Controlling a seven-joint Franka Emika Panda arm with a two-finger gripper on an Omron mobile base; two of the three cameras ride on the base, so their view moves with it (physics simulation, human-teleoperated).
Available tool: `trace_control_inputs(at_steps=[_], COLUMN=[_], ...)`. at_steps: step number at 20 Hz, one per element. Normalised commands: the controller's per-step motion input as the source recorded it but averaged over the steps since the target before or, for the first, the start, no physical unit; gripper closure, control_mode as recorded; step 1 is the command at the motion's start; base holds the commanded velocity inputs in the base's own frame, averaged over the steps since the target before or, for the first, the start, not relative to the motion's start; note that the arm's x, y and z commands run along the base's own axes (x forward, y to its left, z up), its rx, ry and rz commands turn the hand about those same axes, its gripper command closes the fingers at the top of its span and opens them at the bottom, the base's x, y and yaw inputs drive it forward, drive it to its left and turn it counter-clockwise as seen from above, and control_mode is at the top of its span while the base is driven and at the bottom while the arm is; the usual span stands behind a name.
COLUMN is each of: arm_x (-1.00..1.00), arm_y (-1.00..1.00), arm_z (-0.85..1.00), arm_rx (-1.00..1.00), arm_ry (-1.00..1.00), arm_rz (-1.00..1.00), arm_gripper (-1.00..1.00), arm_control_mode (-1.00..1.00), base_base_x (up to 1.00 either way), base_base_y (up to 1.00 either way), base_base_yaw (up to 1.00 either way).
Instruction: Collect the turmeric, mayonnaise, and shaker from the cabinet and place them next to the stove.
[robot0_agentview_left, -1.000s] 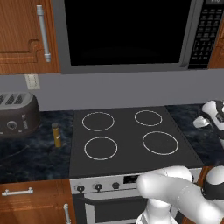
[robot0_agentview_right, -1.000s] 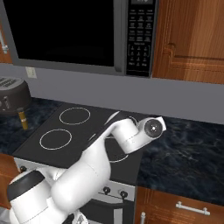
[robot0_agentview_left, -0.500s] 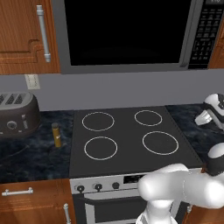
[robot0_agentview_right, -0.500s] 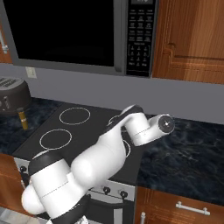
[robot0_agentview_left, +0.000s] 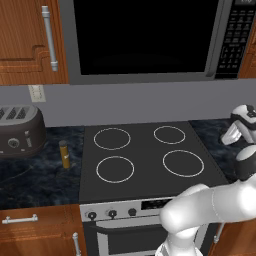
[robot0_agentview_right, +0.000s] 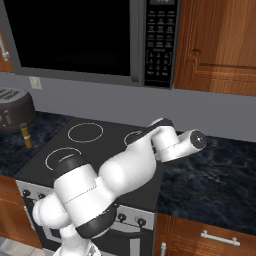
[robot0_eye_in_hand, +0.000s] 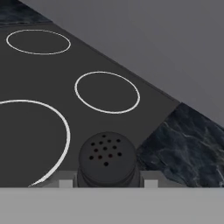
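Note:
A shaker (robot0_eye_in_hand: 107, 159) with a dark, perforated top sits between my fingertips (robot0_eye_in_hand: 65, 183), and my gripper (robot0_eye_in_hand: 107, 181) is shut on it. It hangs just right of the black stove (robot0_agentview_left: 145, 155), over the dark marbled counter (robot0_eye_in_hand: 183, 144). My hand (robot0_agentview_left: 244, 122) shows at the right edge of the left base view. The turmeric (robot0_agentview_left: 64, 154), a slim olive-yellow bottle, stands on the counter left of the stove, also the turmeric (robot0_agentview_right: 25, 136). The mayonnaise is out of view.
A black microwave (robot0_agentview_left: 145, 37) hangs over the stove. Wooden wall cabinets (robot0_agentview_left: 25, 40) (robot0_agentview_right: 220, 45) with shut doors flank it; I cannot tell which is the task's cabinet. A dark toaster (robot0_agentview_left: 20, 131) stands at the far left. Counter (robot0_agentview_right: 210, 175) stretches right of the stove.
My hand has edged a little to the right with the shaker. The elbow has swung higher in both base views. Turmeric and toaster have not moved.

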Motion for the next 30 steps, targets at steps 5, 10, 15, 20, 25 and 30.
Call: trace_control_inputs(at_steps=[5, 10, 15, 20, 25, 30], arm_x=[0.23, 0.26, 0.23, 0.23, 0.24, 0.24], arm_y=[-0.10, -0.11, -0.06, -0.03, 0.00, -0.01], arm_z=[-0.27, -0.26, -0.28, -0.31, -0.29, -0.27], arm_rx=[0.00, 0.00, 0.00, 0.00, 0.00, 0.00], arm_ry=[0.02, 0.00, 0.00, 0.02, 0.04, 0.02], arm_rz=[0.11, 0.11, 0.10, 0.10, 0.07, 0.08], arm_gripper=[1.00, 1.00, 1.00, 1.00, 1.00, 1.00], arm_control_mode=[-1.00, -1.00, -1.00, -1.00, -1.00, -1.00], base_base_x=[0.00, 0.00, 0.00, 0.00, 0.00, 0.00], base_base_y=[0.00, 0.00, 0.00, 0.00, 0.00, 0.00], base_base_yaw=[0.00, 0.00, 0.00, 0.00, 0.00, 0.00])
